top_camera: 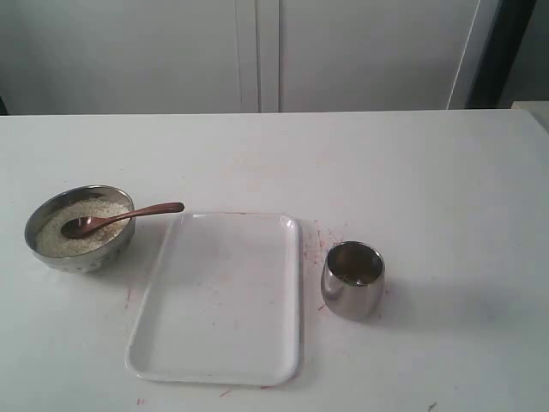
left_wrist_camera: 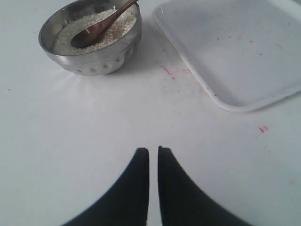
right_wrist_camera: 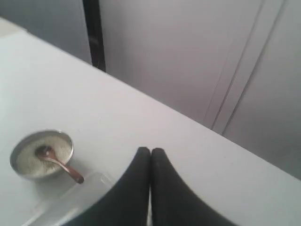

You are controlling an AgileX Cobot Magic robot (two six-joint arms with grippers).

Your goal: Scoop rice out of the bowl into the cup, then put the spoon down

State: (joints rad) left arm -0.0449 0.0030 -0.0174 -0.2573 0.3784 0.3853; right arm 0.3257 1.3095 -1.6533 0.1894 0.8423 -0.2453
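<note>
The steel bowl (top_camera: pixel 81 260) stands at the left of the table, filled with off-white rice (top_camera: pixel 64 239). The reddish-brown spoon (top_camera: pixel 129 214) rests in it, its oval end on the rice and its handle out over the rim toward the tray. The steel cup (top_camera: pixel 352 281) stands right of the tray. No arm shows in the exterior view. My left gripper (left_wrist_camera: pixel 153 149) hovers over bare table short of the bowl (left_wrist_camera: pixel 94 63), its fingers a thin slit apart and holding nothing. My right gripper (right_wrist_camera: pixel 151 150) is shut and empty, far from the bowl (right_wrist_camera: pixel 19 146).
A white rectangular tray (top_camera: pixel 223 300) lies between bowl and cup, with faint red marks on the table around it. A pale cabinet wall runs behind the table's far edge. The cup stands only a finger or two from the tray's right edge.
</note>
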